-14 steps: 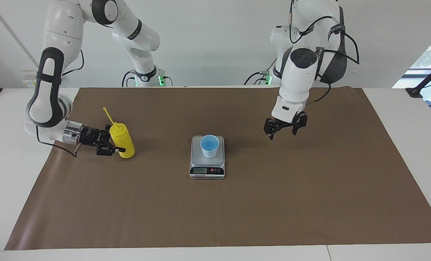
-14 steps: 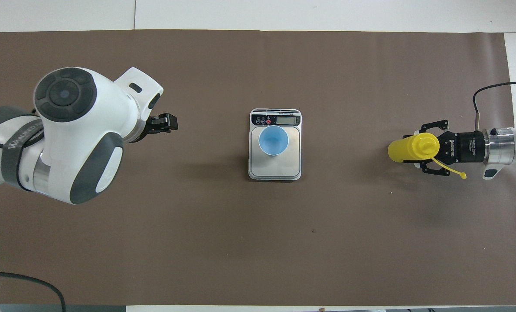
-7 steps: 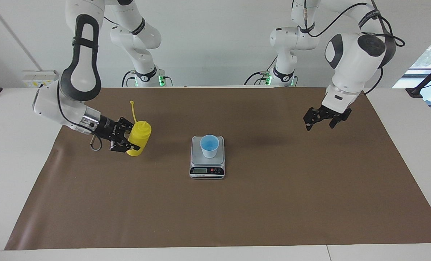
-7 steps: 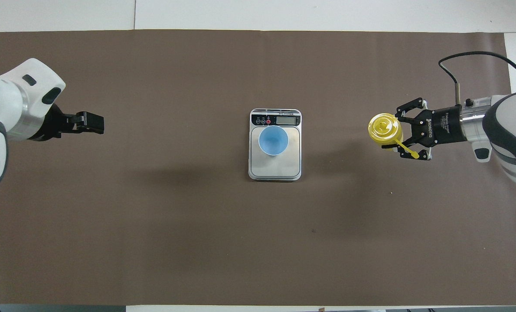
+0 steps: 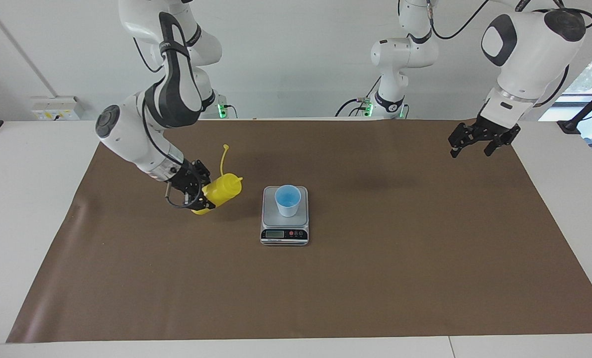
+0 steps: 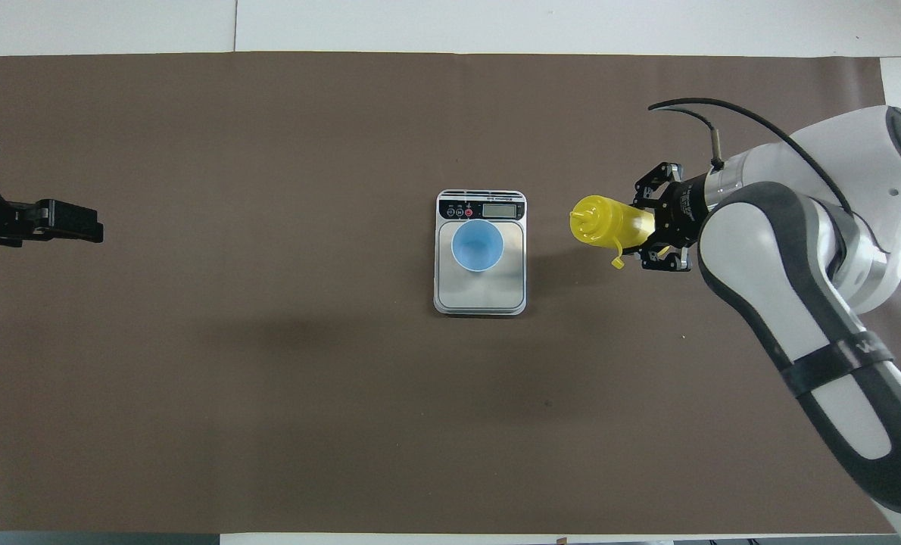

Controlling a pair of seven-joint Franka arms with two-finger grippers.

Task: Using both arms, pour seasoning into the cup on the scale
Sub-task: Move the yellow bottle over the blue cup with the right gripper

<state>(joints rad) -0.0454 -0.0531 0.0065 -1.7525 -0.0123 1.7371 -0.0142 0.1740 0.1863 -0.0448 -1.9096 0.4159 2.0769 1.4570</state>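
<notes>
**Bottle in the air, pour not yet begun**

The right tool (image 5: 200, 191) was clenched on the seasoning (image 5: 220, 190), a yellow squeeze bottle, and held it up over the brown mat (image 5: 375, 278) of the bench, beside the scale (image 5: 284, 219) toward the right arm's end. The bottle was tilted with its nozzle pointing at the cup (image 5: 287, 200), and its small cap hung loose on the tether. The nozzle was not over the cup. The cup stood on the platform of the scale, and I could see nothing inside it. The left tool (image 5: 480, 141) hung with its fingers released, holding nothing, over the mat's edge at the left arm's end, well apart from the scale. To my judgement, the picking up was done; bringing the nozzle above the cup and the pouring were left.
</notes>
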